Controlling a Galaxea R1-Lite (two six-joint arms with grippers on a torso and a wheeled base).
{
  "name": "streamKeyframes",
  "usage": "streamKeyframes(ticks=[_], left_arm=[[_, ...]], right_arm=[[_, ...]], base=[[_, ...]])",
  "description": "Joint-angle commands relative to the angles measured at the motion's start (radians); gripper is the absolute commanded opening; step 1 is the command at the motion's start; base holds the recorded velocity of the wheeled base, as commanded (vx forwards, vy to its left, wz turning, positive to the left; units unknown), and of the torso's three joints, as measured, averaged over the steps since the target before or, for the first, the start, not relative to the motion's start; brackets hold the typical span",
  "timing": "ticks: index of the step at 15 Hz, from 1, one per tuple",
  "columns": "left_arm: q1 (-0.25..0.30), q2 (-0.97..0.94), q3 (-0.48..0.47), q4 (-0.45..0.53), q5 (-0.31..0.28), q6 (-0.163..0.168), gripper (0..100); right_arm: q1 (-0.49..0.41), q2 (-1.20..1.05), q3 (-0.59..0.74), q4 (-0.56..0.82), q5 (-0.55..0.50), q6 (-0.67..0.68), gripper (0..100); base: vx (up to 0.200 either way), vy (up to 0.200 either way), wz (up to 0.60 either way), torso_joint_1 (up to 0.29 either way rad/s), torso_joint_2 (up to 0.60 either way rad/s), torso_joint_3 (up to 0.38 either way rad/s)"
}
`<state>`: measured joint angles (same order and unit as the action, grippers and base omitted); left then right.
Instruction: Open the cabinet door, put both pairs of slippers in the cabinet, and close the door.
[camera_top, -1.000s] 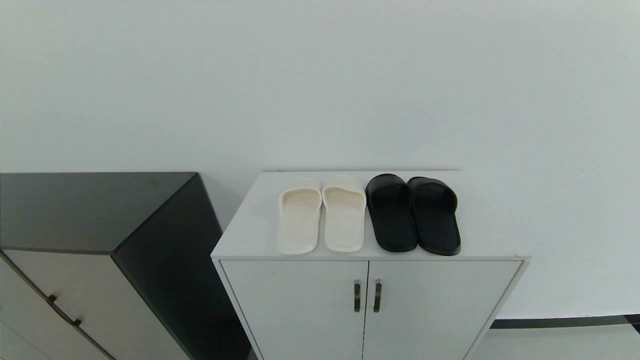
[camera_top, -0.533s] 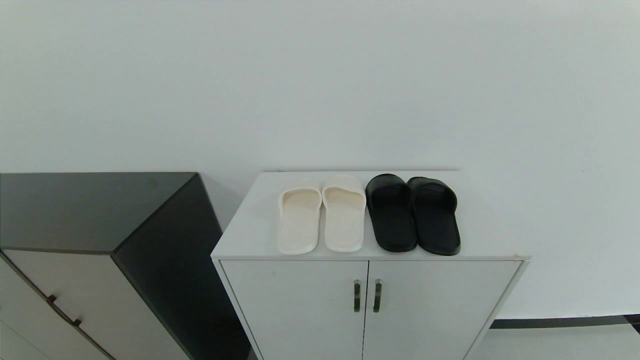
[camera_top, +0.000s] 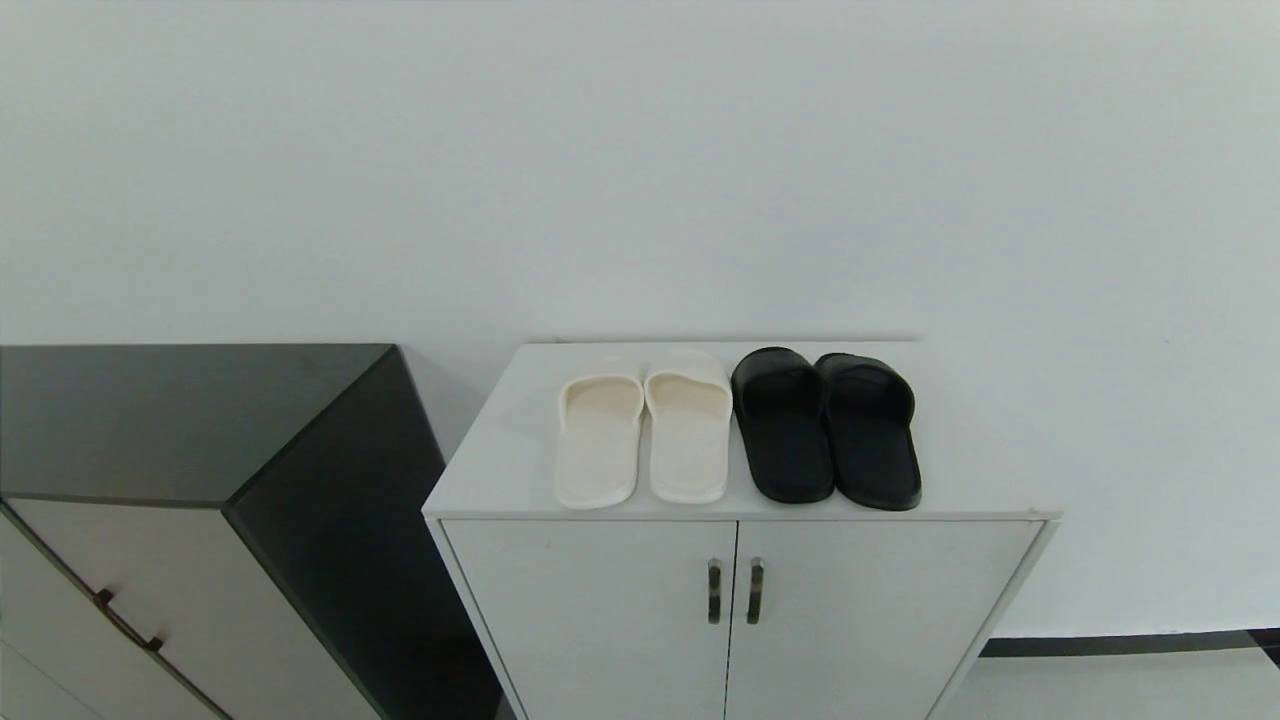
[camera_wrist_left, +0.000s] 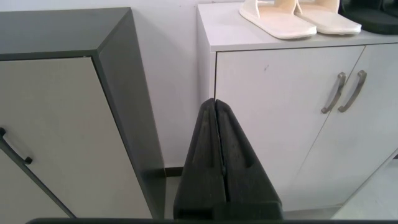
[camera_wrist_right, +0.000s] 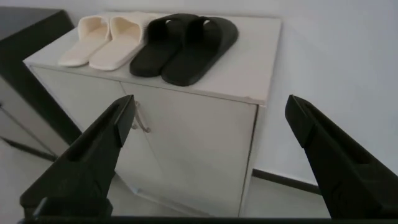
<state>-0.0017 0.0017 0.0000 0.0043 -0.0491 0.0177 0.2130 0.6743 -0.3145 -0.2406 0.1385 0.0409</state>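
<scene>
Head view: white cabinet (camera_top: 490, 470) w/ both doors (camera_top: 880, 610) shut, 2 metal handles (camera_top: 714, 591) side by side at the middle. On top sit cream slippers (camera_top: 690, 440) & black slippers (camera_top: 785, 430), the pairs right beside each other. Robot's left gripper (camera_wrist_left: 216, 112) has its fingers pressed together, holding nothing; cabinet front is ahead of it, well apart. Its right gripper (camera_wrist_right: 210, 106) is spread wide, empty; slippers lie ahead of it & lower down, well apart too. Doors prob. light & swing easy: hook one handle, pull straight out. Slippers look soft, bendy, light, maybe a bit slippy. Best grab spot, I think: the strap over the toes.
</scene>
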Motion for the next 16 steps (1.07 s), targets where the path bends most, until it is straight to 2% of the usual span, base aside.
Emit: streamKeyframes(ticks=[1,3,4,5,6,10,13,16], left_arm=[[0.0,0.0,0.0,0.0,0.0,0.001,0],[0.0,0.0,0.0,0.0,0.0,0.001,0],[0.0,0.0,0.0,0.0,0.0,-0.001,0],[0.0,0.0,0.0,0.0,0.0,-0.001,0],[0.0,0.0,0.0,0.0,0.0,0.001,0],[0.0,0.0,0.0,0.0,0.0,0.001,0],[0.0,0.0,0.0,0.0,0.0,0.001,0],[0.0,0.0,0.0,0.0,0.0,0.001,0]], right_arm=[[0.263,0.243,-0.1,-0.054,-0.198,0.017,100],[0.479,0.337,-0.183,-0.054,-0.379,0.099,100],[0.548,0.384,-0.219,-0.054,-0.455,0.134,100],[0.548,0.384,-0.219,-0.054,-0.455,0.134,100],[0.622,0.535,-0.35,-0.055,-0.58,0.194,100],[0.643,0.786,-0.557,-0.052,-0.703,0.231,100],[0.622,0.918,-0.614,-0.057,-0.8,0.244,100],[0.571,1.021,-0.652,-0.097,-0.824,0.246,100]], base=[[0.0,0.0,0.0,0.0,0.0,0.0],[0.0,0.0,0.0,0.0,0.0,0.0],[0.0,0.0,0.0,0.0,0.0,0.0],[0.0,0.0,0.0,0.0,0.0,0.0],[0.0,0.0,0.0,0.0,0.0,0.0],[0.0,0.0,0.0,0.0,0.0,0.0],[0.0,0.0,0.0,0.0,0.0,0.0],[0.0,0.0,0.0,0.0,0.0,0.0]])
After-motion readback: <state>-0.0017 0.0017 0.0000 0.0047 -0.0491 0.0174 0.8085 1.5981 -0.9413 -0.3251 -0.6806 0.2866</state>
